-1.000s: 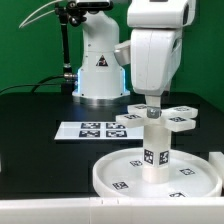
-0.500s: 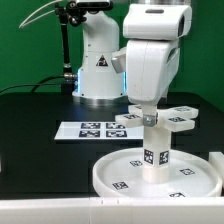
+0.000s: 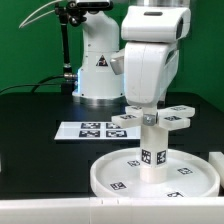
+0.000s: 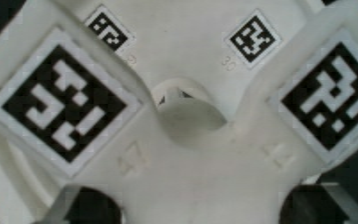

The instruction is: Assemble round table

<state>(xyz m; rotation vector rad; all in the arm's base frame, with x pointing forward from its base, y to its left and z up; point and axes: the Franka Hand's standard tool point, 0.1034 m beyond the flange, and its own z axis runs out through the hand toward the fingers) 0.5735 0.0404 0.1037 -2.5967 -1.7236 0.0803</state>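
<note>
The large rimmed round disc [image 3: 104, 174] lies flat at the front of the table. The short cylinder leg [image 3: 153, 152] stands upright on the disc's middle, a tag on its side. My gripper [image 3: 150, 118] comes down from above and is closing on the cross-shaped piece's middle. The cross-shaped four-arm piece [image 3: 184, 118] sits on top of the leg, partly hidden by the gripper. In the wrist view the white cross-shaped piece [image 4: 194, 160] fills the picture between my dark fingers [image 4: 87, 205], with large tags on either side; my gripper [image 4: 202, 208] is closing on it.
The marker board [image 3: 88, 129] lies flat on the black table in the exterior view's left of the cross piece. The robot's white base [image 3: 98, 75] stands at the back. A white object [image 3: 216, 160] shows at the right edge.
The hand has turned about the vertical and shifted slightly to the exterior view's left, closing on the cross-shaped piece. The leg stays upright on the disc.
</note>
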